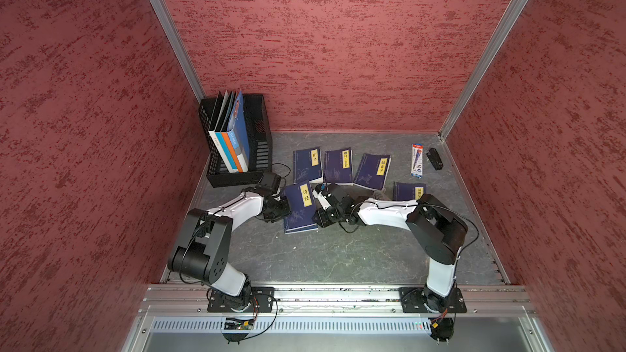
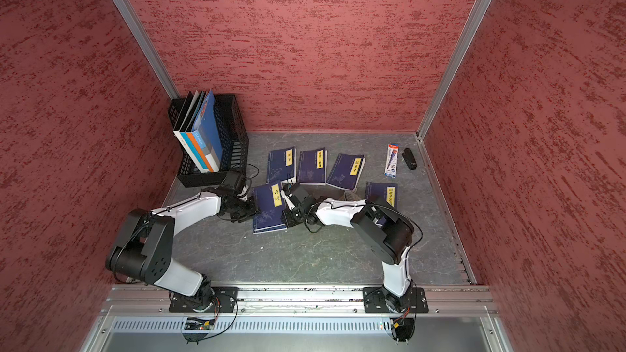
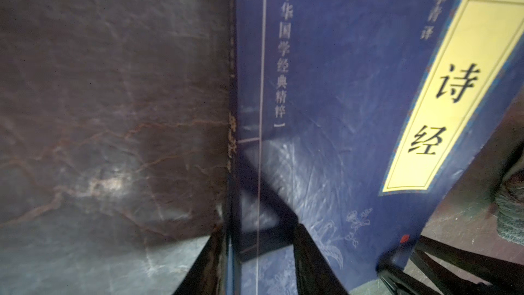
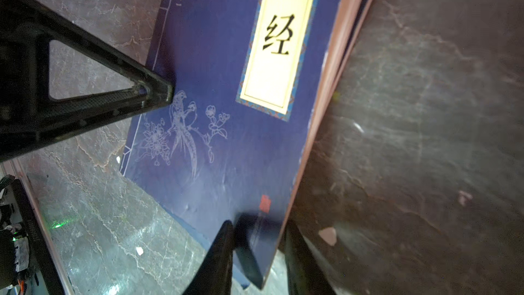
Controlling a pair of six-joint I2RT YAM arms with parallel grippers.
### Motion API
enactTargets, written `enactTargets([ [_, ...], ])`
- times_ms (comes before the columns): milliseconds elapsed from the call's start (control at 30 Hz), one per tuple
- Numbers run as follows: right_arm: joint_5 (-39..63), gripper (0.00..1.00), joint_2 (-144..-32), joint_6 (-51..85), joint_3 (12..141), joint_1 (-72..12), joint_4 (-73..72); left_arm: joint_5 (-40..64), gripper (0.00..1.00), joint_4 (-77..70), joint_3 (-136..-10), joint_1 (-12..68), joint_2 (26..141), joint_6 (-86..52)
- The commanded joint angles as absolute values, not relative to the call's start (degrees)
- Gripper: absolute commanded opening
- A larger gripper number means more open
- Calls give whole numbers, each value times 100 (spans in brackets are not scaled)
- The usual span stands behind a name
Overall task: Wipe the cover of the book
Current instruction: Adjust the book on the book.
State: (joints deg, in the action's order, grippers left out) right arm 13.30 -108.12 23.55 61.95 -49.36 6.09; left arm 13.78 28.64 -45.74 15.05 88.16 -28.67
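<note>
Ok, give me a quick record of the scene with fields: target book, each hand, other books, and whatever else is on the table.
target book: blue, yellow title label, lying nearest the robot
left hand: astride its spine edge, jaws apart
right hand: astride its page edge, jaws apart
other books: four, blue, further back
also: black file rack, pen pack, small black object
</note>
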Motion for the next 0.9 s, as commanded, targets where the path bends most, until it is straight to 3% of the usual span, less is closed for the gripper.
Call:
enactTargets([
  [0,1427,30,-10616,2334,6101,-5045,720,1442,40,2832,-4478,1587,8698,-2830],
  [433,1228,30,-10372,2468,5987,-5142,926,1427,40,2999,-4361,1650,8411,-2778],
  [667,265,48,-9884,2374,6019,-5023,1488,1023,57,3294,-4514,1646,8424,-2651],
  [867,-322,59,-9124,2296,5933,-4190,2013,831,68,3449,-4707,1753,8210,-2528],
])
